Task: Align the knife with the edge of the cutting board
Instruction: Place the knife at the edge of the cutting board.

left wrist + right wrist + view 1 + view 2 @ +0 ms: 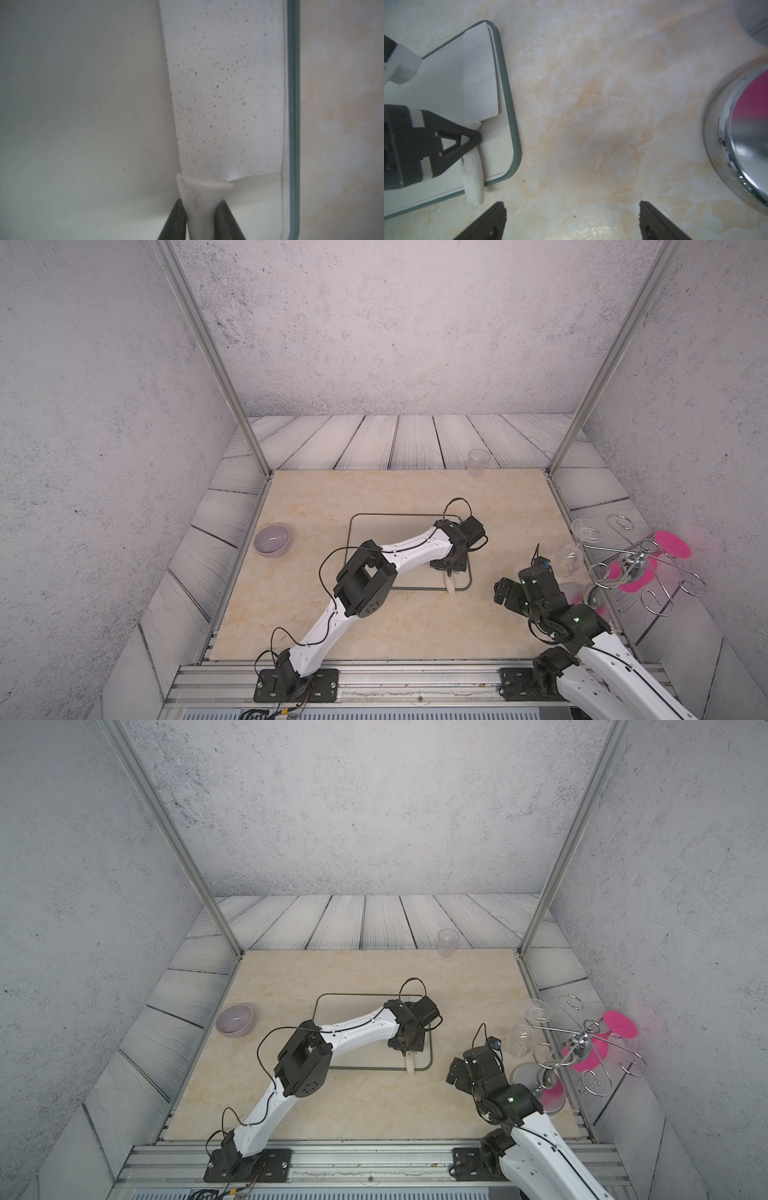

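Note:
The cutting board (390, 531) (353, 1011) lies mid-table, pale with a thin dark green rim (293, 104) (506, 83). The knife (224, 93) (478, 79) lies flat on it. Its speckled whitish blade runs close beside the board's right rim, nearly parallel. The cream handle (450, 585) (410, 1065) sticks out over the near rim. My left gripper (201, 209) (449, 568) (405, 1048) is shut on the handle, a dark finger (467, 141) pressing each side. My right gripper (572, 209) (505, 591) (457, 1073) hovers open over bare table right of the board, holding nothing.
A grey-purple bowl (272, 539) sits left of the board. A clear cup (478, 462) stands at the back edge. A wire glass rack (636, 560) with stemmed glasses (569, 558) and pink discs stands at the right, its chrome base (741, 135) close to my right gripper.

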